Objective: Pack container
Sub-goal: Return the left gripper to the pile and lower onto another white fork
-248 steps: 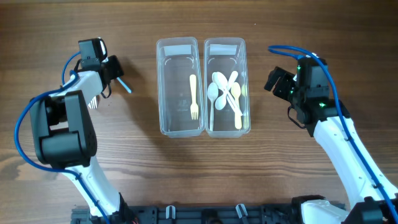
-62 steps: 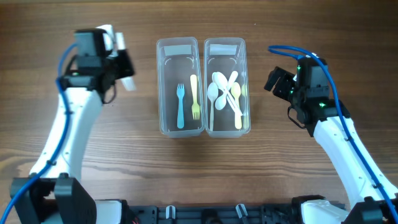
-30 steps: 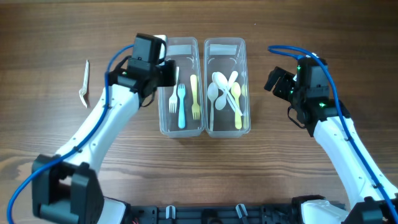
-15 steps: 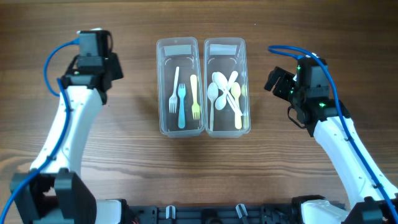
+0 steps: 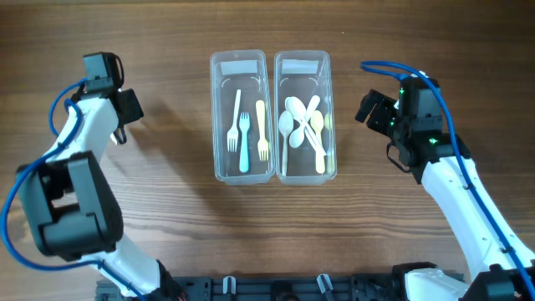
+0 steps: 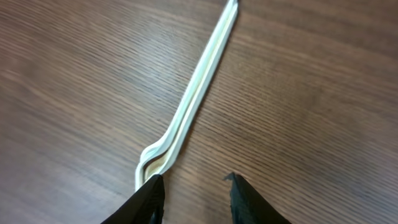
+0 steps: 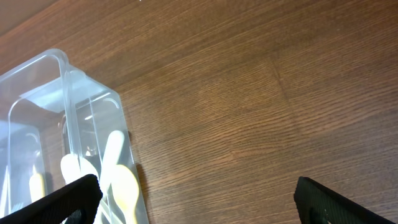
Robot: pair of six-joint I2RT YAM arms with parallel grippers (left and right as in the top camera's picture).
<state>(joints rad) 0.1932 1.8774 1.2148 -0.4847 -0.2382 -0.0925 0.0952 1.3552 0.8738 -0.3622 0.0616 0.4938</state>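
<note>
A white plastic utensil (image 6: 193, 99) lies on its edge on the wooden table, handle running up and right. Its bent neck lies below the left fingertip of my left gripper (image 6: 193, 185), which is open and low over the table. In the overhead view my left gripper (image 5: 123, 124) is far left and hides the utensil. The left clear container (image 5: 219, 117) holds a white fork (image 5: 235, 117), a blue fork (image 5: 244, 142) and a yellow fork (image 5: 261, 130). The right clear container (image 5: 331, 117) holds several white and yellow spoons (image 5: 303, 125). My right gripper (image 5: 372, 109) is open and empty, right of the containers.
The two containers stand side by side at the table's centre. The right wrist view shows the spoon container's corner (image 7: 65, 68) at left and bare wood between my right fingers (image 7: 196, 199).
My left arm dropped a white fork into the left container, then swung back left and moved over the utensil on the table. The right arm has not moved.
</note>
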